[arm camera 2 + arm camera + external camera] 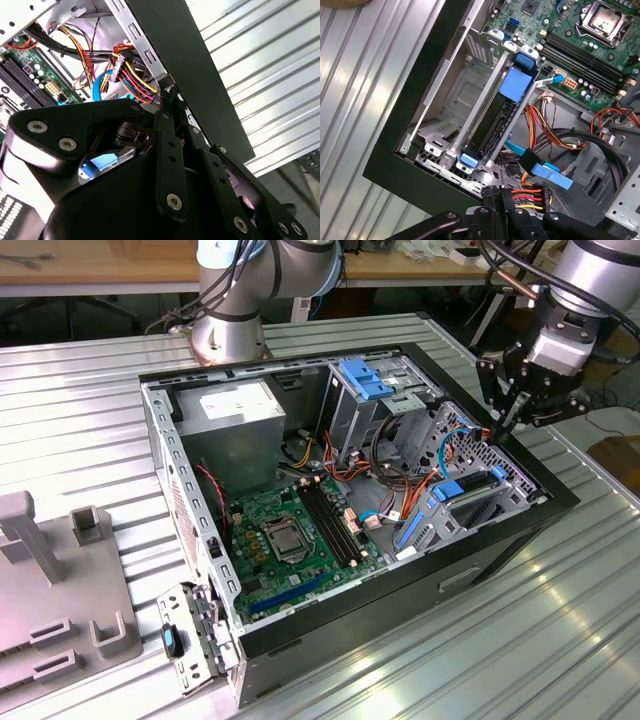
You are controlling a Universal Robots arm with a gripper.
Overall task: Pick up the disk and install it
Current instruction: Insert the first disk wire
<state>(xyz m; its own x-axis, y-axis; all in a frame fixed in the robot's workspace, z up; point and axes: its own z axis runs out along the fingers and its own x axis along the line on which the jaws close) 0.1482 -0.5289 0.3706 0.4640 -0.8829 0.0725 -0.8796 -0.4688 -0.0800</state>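
The disk (470,490) is a dark drive with blue end tabs. It sits in the metal drive bay at the corner of the open computer case (300,635), at the exterior view's right. In the first wrist view the disk (492,122) lies between the bay's rails, with a blue tab at each end. My gripper (499,426) hangs just above the case's rim beside that bay, apart from the disk. Its black fingers come together at the tips, with red, yellow and orange cable wires between them, in both wrist views (167,94) (504,196).
A tall metal cage with a blue bracket (365,378) stands at the back of the case. Bundled red, yellow and orange cables (545,125) and thin blue cables (445,445) run close to the bay. The green motherboard (295,530) fills the case floor. A grey fixture (60,580) stands at the exterior view's left.
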